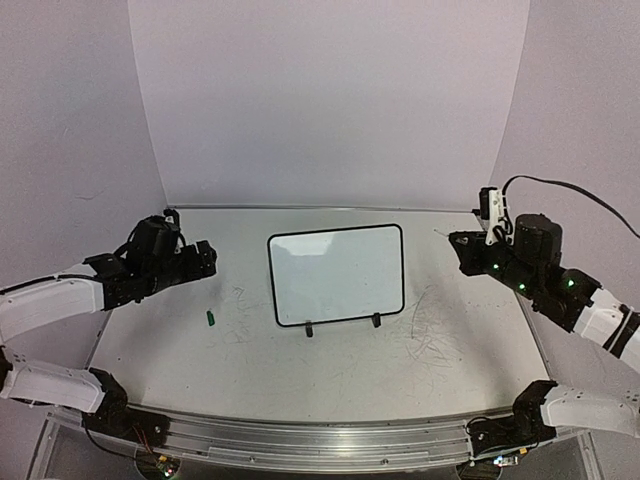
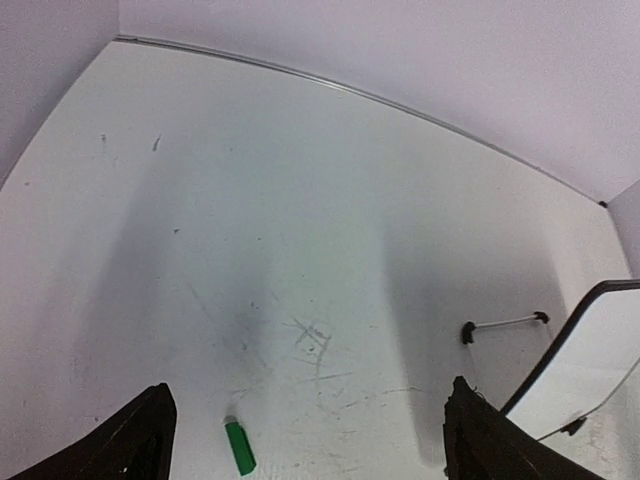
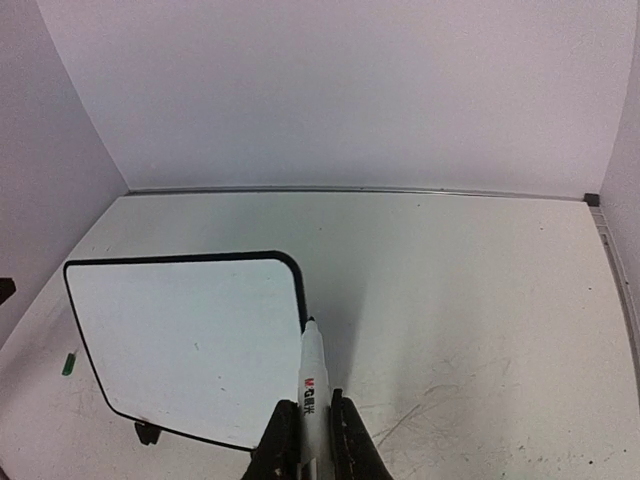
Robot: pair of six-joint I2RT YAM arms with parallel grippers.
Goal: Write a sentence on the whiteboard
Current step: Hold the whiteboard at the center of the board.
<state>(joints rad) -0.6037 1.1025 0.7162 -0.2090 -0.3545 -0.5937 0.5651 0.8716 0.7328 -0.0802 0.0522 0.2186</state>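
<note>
The whiteboard [image 1: 336, 275] stands on two black clip feet mid-table; its face is blank, and no sentence shows on it. It also appears in the right wrist view as the whiteboard [image 3: 185, 340] and at the right edge of the left wrist view as the whiteboard [image 2: 600, 360]. My right gripper [image 3: 312, 405] is shut on a white marker [image 3: 311, 370], whose tip hangs just off the board's upper right corner. My left gripper [image 2: 305, 400] is open and holds nothing, above a small green cap [image 2: 240, 446] lying on the table.
The green cap [image 1: 211, 318] lies left of the board, below the left gripper [image 1: 205, 258]. Faint grey scribble marks [image 1: 430, 330] cover the tabletop to the board's right, near the right gripper [image 1: 470, 245]. A white backdrop wall closes the far side.
</note>
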